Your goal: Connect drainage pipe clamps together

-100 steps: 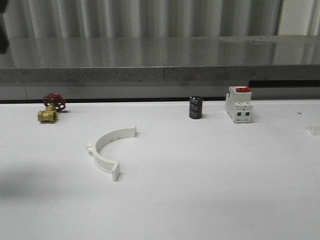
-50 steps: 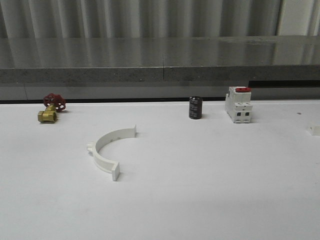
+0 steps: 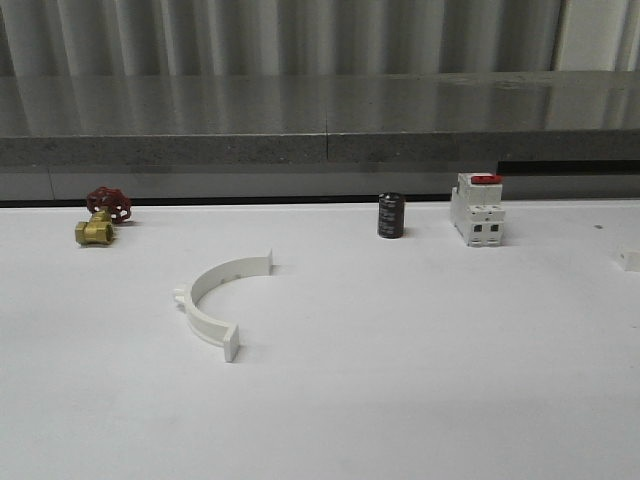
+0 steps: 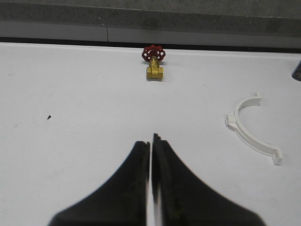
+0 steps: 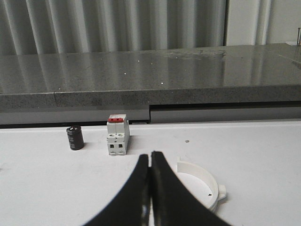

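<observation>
Left half: 1 white plastic semicircular clamp half (image 3: 216, 300) lies flat on the white table (image 3: 420, 340), left of centre, open side facing right. We see it again in the left wrist view (image 4: 251, 127), off to the side of the fingers and well apart from them.
Right half: the 2nd white half-ring (image 5: 200, 181) sits just beside the right gripper (image 5: 150, 157) in the right wrist view, partly hidden behind the fingers. In the front view a small white bit at the far right table edge (image 3: 630, 258) may be part of it; we cannot confirm.
Left gripper (image 4: 151, 141): black fingers pressed together, nothing between them.
Right gripper: fingers likewise closed on nothing.
Clutter: brass valve with red handwheel (image 3: 103, 214), black cylindrical capacitor (image 3: 391, 215), white boxy breaker with red switch (image 3: 477, 209), all along the back of the table, clear of both halves.
Stage: our read is the very start; neither half is picked up yet.
Step in hand: open both grippers and go for 1 half each.
How to do it well: we would grip each arc mid-span, across the thin wall, leaving both end tabs free for mating.
Alignment: bring the open sides to face each other, tabs level, then press tab to tab.
Risk: the halves lie flat and thin, so fingers may skid on the table; the right half starts near the edge and could get pushed off.
</observation>
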You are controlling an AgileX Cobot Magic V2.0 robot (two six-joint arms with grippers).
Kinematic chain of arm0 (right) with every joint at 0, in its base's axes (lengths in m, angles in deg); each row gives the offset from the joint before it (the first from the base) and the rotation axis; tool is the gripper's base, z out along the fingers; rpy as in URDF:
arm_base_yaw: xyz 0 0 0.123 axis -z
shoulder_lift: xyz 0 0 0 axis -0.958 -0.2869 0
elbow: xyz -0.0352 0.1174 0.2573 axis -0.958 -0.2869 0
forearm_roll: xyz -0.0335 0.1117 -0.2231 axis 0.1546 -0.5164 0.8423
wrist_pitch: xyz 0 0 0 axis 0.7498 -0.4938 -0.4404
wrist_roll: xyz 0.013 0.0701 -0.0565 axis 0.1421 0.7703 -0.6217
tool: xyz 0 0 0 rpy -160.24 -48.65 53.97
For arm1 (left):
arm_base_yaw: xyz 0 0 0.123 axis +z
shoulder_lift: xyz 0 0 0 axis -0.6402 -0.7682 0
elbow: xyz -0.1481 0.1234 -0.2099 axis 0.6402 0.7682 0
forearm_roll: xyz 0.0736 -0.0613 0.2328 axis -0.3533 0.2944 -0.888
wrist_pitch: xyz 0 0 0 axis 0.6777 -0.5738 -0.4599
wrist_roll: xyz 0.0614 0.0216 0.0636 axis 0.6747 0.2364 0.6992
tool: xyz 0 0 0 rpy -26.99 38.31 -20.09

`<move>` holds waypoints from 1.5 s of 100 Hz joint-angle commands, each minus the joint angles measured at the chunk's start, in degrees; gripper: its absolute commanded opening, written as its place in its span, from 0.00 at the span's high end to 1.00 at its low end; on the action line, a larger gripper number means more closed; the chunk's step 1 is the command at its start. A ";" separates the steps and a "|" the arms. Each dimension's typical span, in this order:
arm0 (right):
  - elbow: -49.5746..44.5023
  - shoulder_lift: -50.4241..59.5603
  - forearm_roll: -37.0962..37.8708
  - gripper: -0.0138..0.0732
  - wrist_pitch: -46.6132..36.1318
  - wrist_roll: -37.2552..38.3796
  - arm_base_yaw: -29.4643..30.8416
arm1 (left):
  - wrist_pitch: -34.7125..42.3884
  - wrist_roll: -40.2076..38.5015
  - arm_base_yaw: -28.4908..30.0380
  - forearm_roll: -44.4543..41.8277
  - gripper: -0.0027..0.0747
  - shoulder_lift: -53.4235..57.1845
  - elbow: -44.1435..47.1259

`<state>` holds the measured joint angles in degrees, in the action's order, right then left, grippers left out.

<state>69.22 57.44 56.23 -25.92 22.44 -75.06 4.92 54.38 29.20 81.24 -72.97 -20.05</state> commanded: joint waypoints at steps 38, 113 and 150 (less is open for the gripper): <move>23.91 -9.13 -0.06 0.92 21.55 -0.34 0.29 | 3.95 -0.19 0.28 -0.01 0.99 -0.44 -1.56; 41.81 -40.01 -0.27 0.89 35.62 -0.34 0.29 | 3.95 -0.19 0.28 -0.11 0.99 -0.44 -1.56; 41.90 -40.01 -2.34 0.24 40.91 -0.34 0.29 | 3.95 -0.19 0.28 -0.11 0.99 -0.44 -1.56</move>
<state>109.08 17.60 55.21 17.73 22.44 -75.06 4.92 54.38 29.20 81.24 -72.97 -20.05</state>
